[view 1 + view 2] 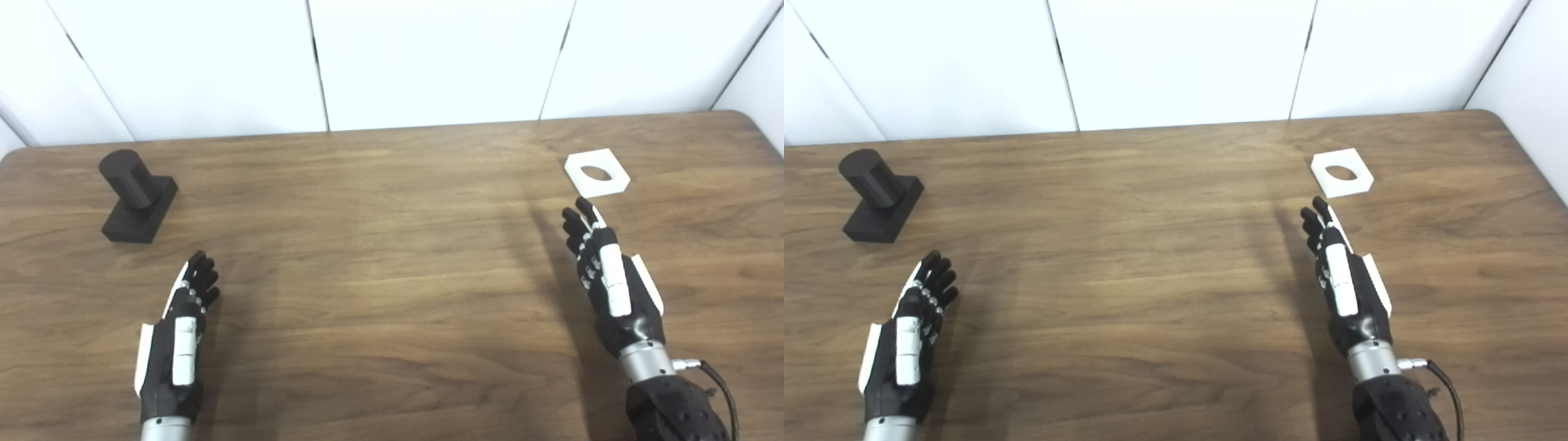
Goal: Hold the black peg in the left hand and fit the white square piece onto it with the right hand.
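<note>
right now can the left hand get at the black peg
Probably yes: the left hand is open, and only bare table lies between it and the black peg standing ahead.

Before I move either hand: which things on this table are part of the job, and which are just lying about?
Part of the job:
black peg, on its square base, far left
white square piece, flat, far right
left hand, open
right hand, open

Lying about:
nothing else shows on the wooden table

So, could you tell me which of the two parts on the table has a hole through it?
The white square piece beyond the right hand; the black peg is solid.
</note>
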`<action>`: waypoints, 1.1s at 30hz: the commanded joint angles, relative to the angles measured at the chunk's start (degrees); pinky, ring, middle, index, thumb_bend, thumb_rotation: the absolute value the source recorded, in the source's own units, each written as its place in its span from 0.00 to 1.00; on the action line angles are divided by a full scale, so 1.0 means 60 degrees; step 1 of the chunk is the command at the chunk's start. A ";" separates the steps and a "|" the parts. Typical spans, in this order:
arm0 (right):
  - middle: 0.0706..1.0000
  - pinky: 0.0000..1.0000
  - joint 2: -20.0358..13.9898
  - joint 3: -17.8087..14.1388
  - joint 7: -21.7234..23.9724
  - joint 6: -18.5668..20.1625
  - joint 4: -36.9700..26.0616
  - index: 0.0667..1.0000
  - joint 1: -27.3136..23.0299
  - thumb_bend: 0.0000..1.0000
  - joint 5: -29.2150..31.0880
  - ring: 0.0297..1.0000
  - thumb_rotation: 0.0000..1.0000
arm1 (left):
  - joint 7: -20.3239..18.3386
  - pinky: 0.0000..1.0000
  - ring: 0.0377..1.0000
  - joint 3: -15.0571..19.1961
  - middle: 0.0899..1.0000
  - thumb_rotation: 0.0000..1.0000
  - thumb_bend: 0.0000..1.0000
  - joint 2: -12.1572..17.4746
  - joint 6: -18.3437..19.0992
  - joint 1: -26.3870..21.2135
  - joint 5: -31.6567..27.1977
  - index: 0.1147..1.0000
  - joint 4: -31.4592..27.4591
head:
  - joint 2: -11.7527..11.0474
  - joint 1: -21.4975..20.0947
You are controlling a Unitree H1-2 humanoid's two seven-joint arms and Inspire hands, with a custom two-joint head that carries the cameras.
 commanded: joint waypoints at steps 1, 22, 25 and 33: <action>0.95 1.00 0.0236 -0.0067 0.0010 -0.0267 -0.0134 0.97 -0.0069 0.53 0.0077 0.98 1.00 | 0.0081 0.93 0.93 0.0034 0.94 0.95 0.70 -0.0382 -0.0300 -0.0058 0.0073 0.93 -0.0141 | -0.0083 0.0085; 0.93 1.00 0.0025 -0.0233 0.0067 -0.0174 -0.0096 0.97 -0.0006 0.54 0.0224 0.98 1.00 | 0.0300 0.91 0.92 -0.0236 0.92 0.95 0.69 -0.0635 -0.0339 -0.0040 0.0556 0.92 -0.0137 | -0.0388 0.1592; 0.95 1.00 -0.0099 -0.0339 0.0188 -0.0276 -0.0052 0.98 -0.0005 0.53 0.0408 0.99 1.00 | 0.0433 0.91 0.92 -0.0458 0.92 0.96 0.67 -0.0811 -0.0446 -0.0022 0.0764 0.91 -0.0110 | -0.0656 0.2328; 0.97 1.00 -0.0245 -0.0550 0.0537 -0.0539 0.0155 1.00 -0.0002 0.47 0.0728 1.00 1.00 | 0.0686 0.90 0.93 -0.0888 0.94 0.95 0.66 -0.0951 -0.0712 0.0033 0.1063 0.92 0.0108 | -0.1136 0.3343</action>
